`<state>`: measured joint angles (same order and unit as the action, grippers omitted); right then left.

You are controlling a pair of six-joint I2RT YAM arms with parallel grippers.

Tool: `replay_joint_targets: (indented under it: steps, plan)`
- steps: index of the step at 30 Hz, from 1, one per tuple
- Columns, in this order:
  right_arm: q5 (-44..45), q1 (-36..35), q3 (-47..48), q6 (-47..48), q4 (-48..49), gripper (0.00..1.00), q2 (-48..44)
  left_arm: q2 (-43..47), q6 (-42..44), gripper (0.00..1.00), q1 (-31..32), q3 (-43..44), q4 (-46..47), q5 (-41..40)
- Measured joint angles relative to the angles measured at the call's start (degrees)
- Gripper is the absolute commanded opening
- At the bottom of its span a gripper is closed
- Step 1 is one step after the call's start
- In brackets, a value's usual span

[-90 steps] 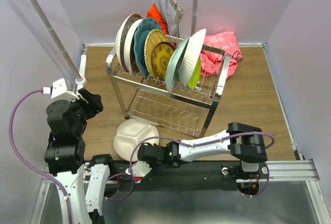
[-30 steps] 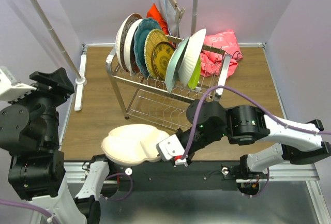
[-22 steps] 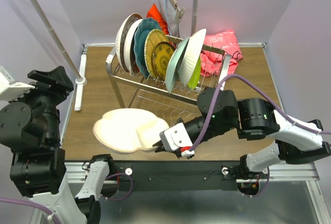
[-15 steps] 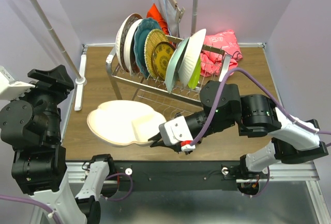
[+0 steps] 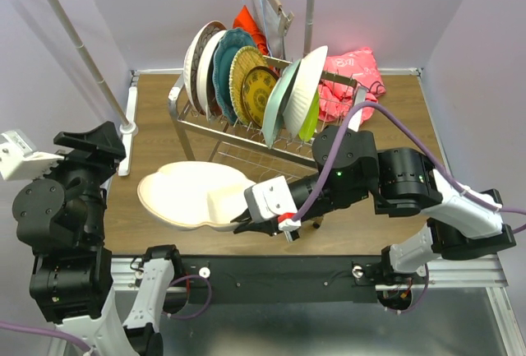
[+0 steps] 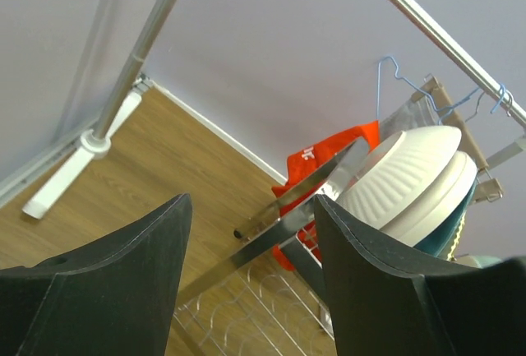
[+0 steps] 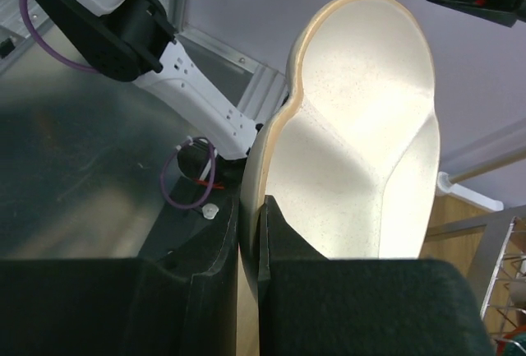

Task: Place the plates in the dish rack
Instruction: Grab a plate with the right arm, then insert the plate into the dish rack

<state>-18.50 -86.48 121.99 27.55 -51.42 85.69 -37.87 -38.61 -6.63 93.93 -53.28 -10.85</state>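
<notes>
- Plainly, the right gripper (image 5: 246,213) is clamped narrow on the near rim of the white divided plate (image 5: 191,193); the right wrist view shows the rim pinched between its two fingers (image 7: 223,237), with the plate's cream face (image 7: 370,134) stretching away from them
- the plate hangs off the table, lying close to flat with its face up; it sits over the wooden table (image 5: 156,117), in front of the dish rack (image 5: 188,152) and to that rack's left
- its long axis runs leftward from the fingers, roughly along the rack's front rail; so the free edge points away from the rack, not into it
- the racked plates (image 5: 246,80) stand on edge across the upper tier, from a white-and-dark one on the left to a lime green one on the right
- the turning point, as I judge it: the rack lies beyond and to the right of the held plate; the wrist must roll the plate up onto its edge and swing it toward the wires before it can drop between two of them
- the left gripper (image 6: 251,237) stands wide with nothing between its fingers; that arm is raised at the left edge, looking toward the rack's left end; the right arm is plainly the nearer and the loaded one
- risk, by my reckoning: a thin rim pinch on a broad plate may slip as it rolls
</notes>
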Motion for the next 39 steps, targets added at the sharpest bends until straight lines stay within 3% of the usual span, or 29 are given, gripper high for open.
replay_joint_targets:
  steps: [11,22,39]
  plan:
    - [-5.2,3.8,-7.5,-9.3,-1.2,0.0,-1.7,1.0,-3.5,0.7,0.0,-7.3,0.2,8.0]
    - [-16.2,21.1,-8.3,-29.6,4.1,0.01,-1.0,3.5,-3.9,0.7,0.0,-12.1,0.1,12.5]
    - [-31.6,25.8,-10.5,-52.8,12.0,0.01,1.8,9.6,-5.9,0.71,0.0,-24.8,4.5,23.3]
